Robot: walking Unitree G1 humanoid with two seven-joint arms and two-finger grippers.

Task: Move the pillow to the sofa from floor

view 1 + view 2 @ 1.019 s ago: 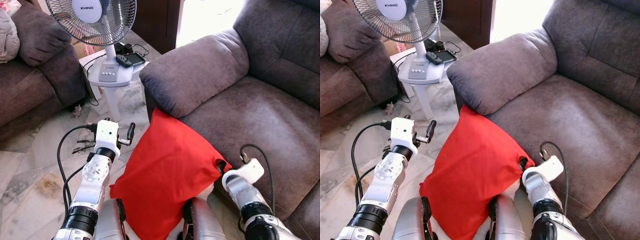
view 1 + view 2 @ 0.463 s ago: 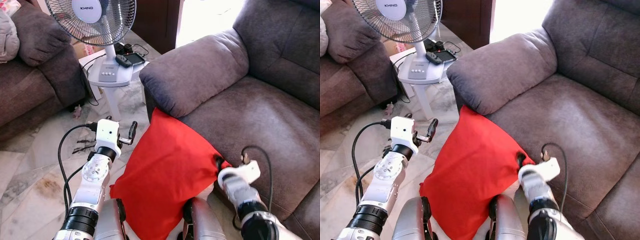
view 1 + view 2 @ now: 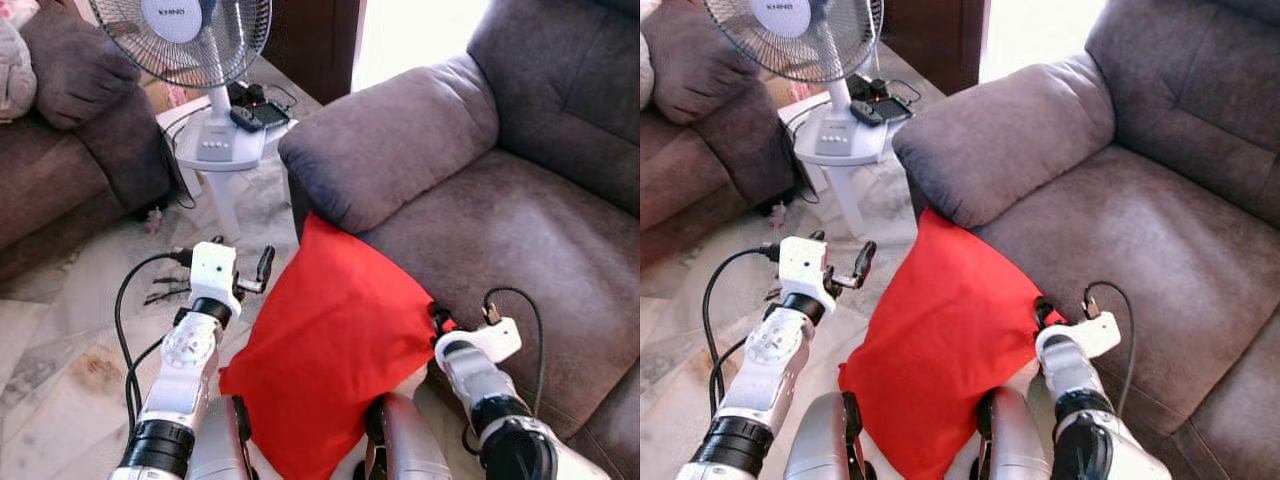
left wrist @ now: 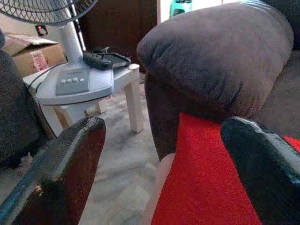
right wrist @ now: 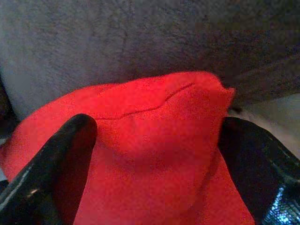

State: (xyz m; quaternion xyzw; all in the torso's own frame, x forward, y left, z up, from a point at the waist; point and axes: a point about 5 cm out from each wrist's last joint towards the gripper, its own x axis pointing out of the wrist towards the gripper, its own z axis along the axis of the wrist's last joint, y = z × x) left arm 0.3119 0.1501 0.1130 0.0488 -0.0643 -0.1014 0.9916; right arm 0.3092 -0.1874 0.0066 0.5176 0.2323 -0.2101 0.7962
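The red pillow (image 3: 335,350) leans against the front edge of the sofa (image 3: 520,230) seat, just below the armrest (image 3: 390,150), its lower part down between the robot's legs. This position suggests it is propped for transfer onto the seat.

The right claw (image 3: 437,318) straddles the pillow's right corner at the seat's front edge; in the right wrist view both fingers (image 5: 51,168) flank the red fabric, set wide, apparently touching but not clamped.

The left claw (image 3: 258,270) hovers spread wide just beside the pillow's upper left edge, above the floor (image 3: 80,330), holding nothing.
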